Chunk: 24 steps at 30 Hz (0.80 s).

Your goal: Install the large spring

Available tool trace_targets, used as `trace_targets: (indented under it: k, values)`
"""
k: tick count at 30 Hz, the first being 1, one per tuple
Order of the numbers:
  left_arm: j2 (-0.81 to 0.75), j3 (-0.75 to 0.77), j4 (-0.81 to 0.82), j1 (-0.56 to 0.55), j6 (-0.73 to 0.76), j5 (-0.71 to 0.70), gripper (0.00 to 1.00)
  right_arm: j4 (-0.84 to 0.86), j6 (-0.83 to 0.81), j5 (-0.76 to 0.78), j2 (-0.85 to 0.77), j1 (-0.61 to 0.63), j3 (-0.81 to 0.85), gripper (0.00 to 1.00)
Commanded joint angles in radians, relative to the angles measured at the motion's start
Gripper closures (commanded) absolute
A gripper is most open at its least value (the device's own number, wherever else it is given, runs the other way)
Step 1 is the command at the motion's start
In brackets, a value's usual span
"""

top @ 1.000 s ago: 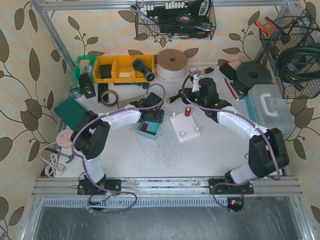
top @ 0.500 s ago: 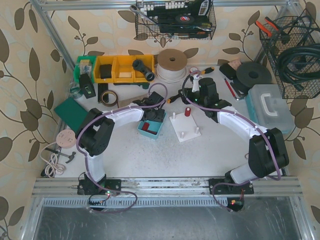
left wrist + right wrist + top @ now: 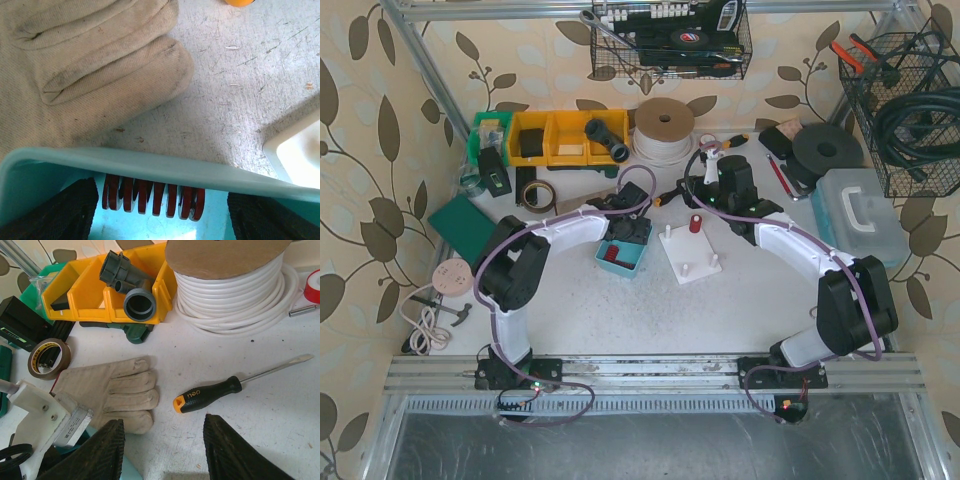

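Left gripper (image 3: 160, 216) spread wide around red spring (image 3: 152, 196) inside teal bin (image 3: 150, 167)

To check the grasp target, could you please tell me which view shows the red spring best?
Left wrist: the red spring lies in the teal bin, coils clear. Top external shows only a red speck; right wrist shows none of it.
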Motion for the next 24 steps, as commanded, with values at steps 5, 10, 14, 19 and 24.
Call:
trace_targets:
  k: [5, 10, 14, 19, 24]
  values:
    - [0.096, -0.005, -0.098, -0.001, -0.03, 0.035, 0.29, 0.019, 0.001, -0.016, 0.006, 0.002, 0.025, 0.55]
    - [0.107, 0.005, -0.132, -0.006, -0.042, 0.014, 0.29, 0.02, 0.001, -0.016, 0.006, 0.002, 0.024, 0.55]
    - [0.118, 0.011, -0.136, -0.006, -0.042, 0.023, 0.3, 0.02, 0.003, -0.018, 0.005, 0.001, 0.023, 0.55]
    - [0.134, 0.022, -0.181, -0.017, -0.059, 0.005, 0.29, 0.02, 0.003, -0.015, 0.0, 0.002, 0.021, 0.55]
    - [0.142, 0.016, -0.196, -0.02, -0.068, -0.006, 0.3, 0.023, 0.004, -0.015, -0.006, 0.001, 0.016, 0.55]
